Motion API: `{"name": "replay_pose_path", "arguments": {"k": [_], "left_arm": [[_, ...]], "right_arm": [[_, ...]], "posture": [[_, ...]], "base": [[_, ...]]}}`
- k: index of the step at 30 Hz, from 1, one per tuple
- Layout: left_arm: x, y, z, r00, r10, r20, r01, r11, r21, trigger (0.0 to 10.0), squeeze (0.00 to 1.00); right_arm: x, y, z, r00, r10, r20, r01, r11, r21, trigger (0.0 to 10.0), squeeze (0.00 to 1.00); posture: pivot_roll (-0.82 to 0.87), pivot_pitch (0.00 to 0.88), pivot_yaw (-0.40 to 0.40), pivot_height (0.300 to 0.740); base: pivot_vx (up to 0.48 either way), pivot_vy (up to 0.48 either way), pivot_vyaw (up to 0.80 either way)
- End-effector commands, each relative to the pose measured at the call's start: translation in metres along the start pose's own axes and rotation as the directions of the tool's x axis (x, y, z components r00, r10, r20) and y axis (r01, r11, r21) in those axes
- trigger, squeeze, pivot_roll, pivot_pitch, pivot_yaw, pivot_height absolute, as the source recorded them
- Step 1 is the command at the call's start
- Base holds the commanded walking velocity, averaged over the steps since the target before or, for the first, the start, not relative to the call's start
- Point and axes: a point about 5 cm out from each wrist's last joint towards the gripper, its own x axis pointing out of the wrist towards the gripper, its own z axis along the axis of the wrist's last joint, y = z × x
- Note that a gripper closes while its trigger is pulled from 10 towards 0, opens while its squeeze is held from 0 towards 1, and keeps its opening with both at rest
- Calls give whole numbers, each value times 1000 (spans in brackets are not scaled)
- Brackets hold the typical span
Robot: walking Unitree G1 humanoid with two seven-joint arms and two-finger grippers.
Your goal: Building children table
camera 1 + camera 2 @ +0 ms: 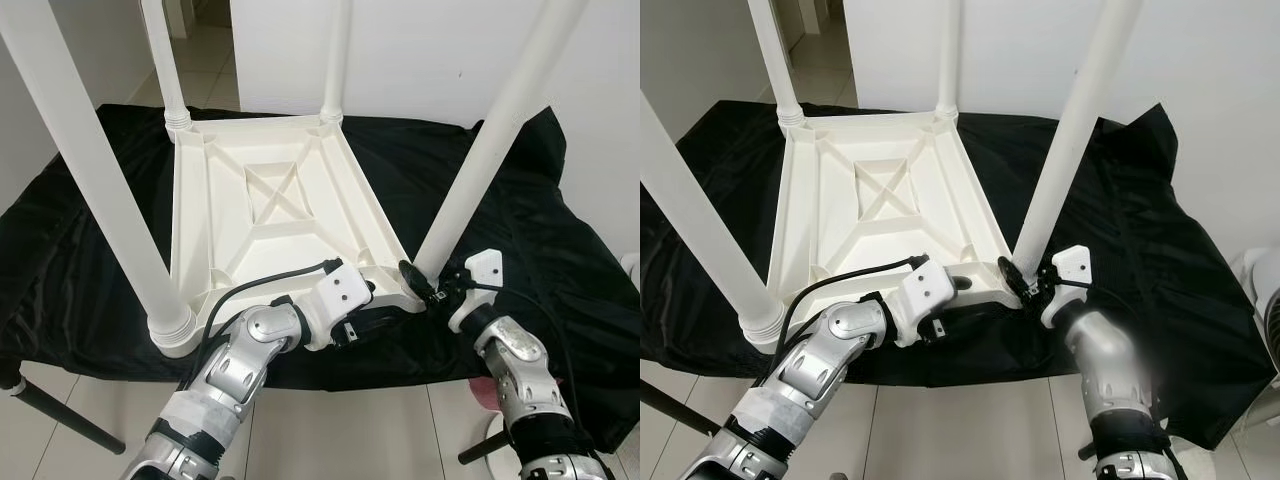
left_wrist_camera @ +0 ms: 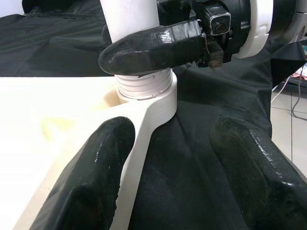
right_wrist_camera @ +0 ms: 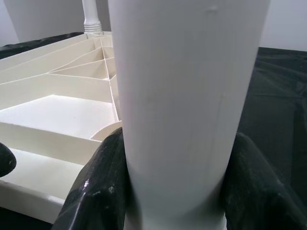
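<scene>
A white plastic children's table (image 1: 270,200) lies upside down on a black cloth, its legs pointing up. My right gripper (image 1: 418,280) is shut on the near right leg (image 1: 480,160) just above its threaded socket; in the right wrist view both black fingers (image 3: 96,191) press the sides of the leg (image 3: 172,96). My left gripper (image 2: 172,167) is open and straddles the table's near rim (image 2: 144,129) beside that socket, reaching in from the table's front edge (image 1: 360,322). A right finger (image 2: 148,48) crosses the leg in the left wrist view.
The other legs stand at the near left (image 1: 100,190), far left (image 1: 165,60) and far right (image 1: 337,60). The black cloth (image 1: 560,230) drapes over the work surface, with a white wall behind it. Tiled floor (image 1: 360,430) and a dark stand leg (image 1: 60,415) lie below the front edge.
</scene>
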Motion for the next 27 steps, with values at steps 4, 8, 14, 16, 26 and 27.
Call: {"name": "replay_pose_path", "arguments": {"k": [4,8,14,16,26,27], "left_arm": [[1,1,3,1000,21,-7,-21,1000,20,10000,0],[1,2,3,1000,22,-7,-22,1000,20,10000,0],[1,1,2,1000,21,-8,-21,1000,19,10000,0],[2,1,2,1000,22,-8,-22,1000,18,10000,0],[1,2,3,999,33,-6,-33,999,16,10000,0],[1,2,3,999,33,-6,-33,999,16,10000,0]], "right_arm": [[-4,2,-6,1000,14,-19,-14,1000,19,0,0],[-5,4,-7,1000,9,-14,-8,999,33,10000,0],[-4,13,-3,999,-47,22,45,996,82,10000,0],[-4,13,-4,996,-87,16,85,992,89,10000,0],[1,26,-4,915,-403,-22,402,905,141,10000,0],[1,26,-4,915,-403,-22,402,905,141,10000,0]], "posture": [[-34,40,-16,740],[-36,42,-16,740],[-40,46,-18,740],[-39,47,-21,740],[-37,42,-28,740],[-37,42,-28,740]], "base": [[0,0,0],[0,0,0],[0,0,0],[0,0,0],[0,0,0],[0,0,0]]}}
